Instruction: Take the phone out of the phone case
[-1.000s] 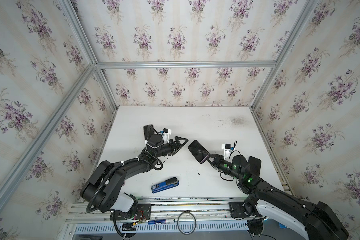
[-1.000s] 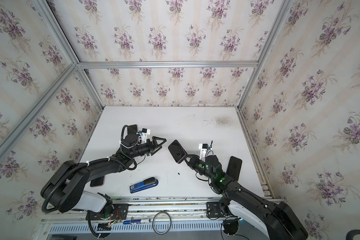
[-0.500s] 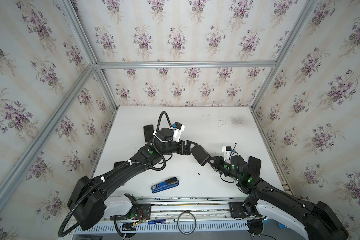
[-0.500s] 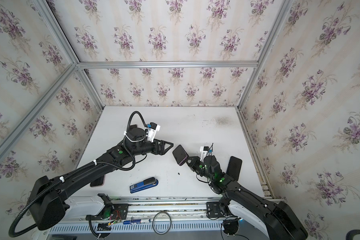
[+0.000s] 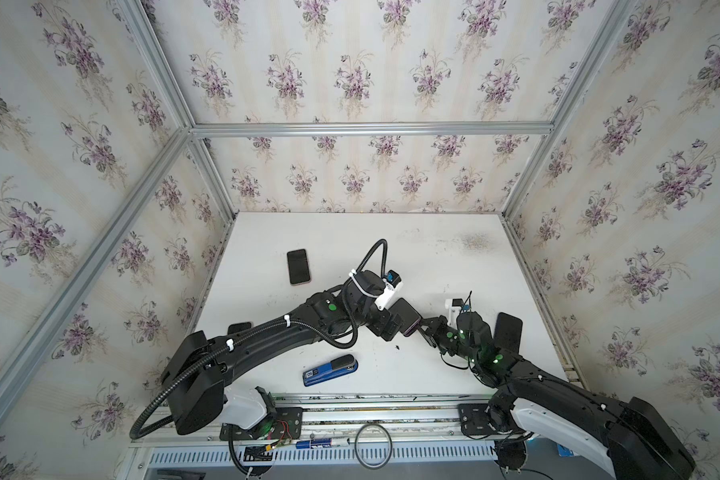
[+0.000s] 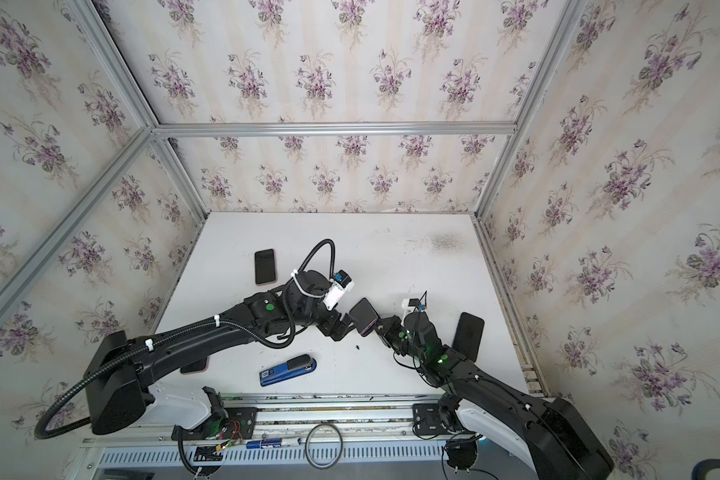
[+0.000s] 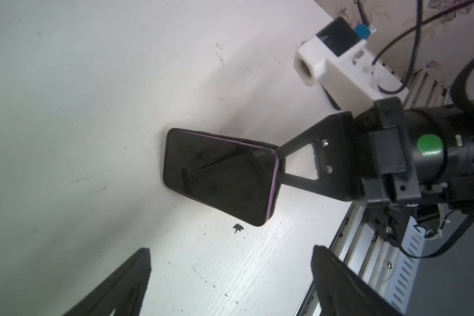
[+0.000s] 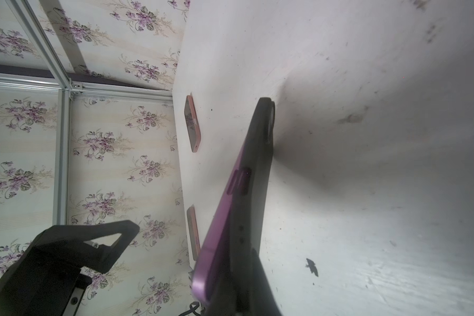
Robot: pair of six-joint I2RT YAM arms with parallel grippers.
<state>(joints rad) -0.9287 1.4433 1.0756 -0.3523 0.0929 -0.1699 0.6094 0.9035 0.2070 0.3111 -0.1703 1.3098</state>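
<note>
A purple phone (image 8: pixel 231 208) sits in a black phone case (image 8: pixel 261 164). My right gripper (image 5: pixel 422 326) (image 6: pixel 381 326) (image 7: pixel 279 164) (image 8: pixel 230 295) is shut on one short end of it. The phone (image 5: pixel 408 318) (image 6: pixel 363 316) (image 7: pixel 219 175) tilts, dark screen up, with its far end down at the white table (image 5: pixel 433 257). My left gripper (image 5: pixel 393 328) (image 6: pixel 341 326) (image 7: pixel 230 249) is open, its fingers just short of the phone's free end and not touching it. One of its fingers (image 8: pixel 115 232) shows in the right wrist view.
A pink-edged phone (image 5: pixel 298 267) (image 6: pixel 265 266) lies at the back left, and another (image 5: pixel 239 328) (image 6: pixel 194 365) lies partly under the left arm. A black phone-shaped slab (image 5: pixel 507 332) (image 6: pixel 467 336) lies right. A blue stapler (image 5: pixel 330 370) (image 6: pixel 287 370) lies near the front edge.
My left arm has swung right, bringing its open gripper up to the phone. My right gripper has lowered the phone toward the table.
</note>
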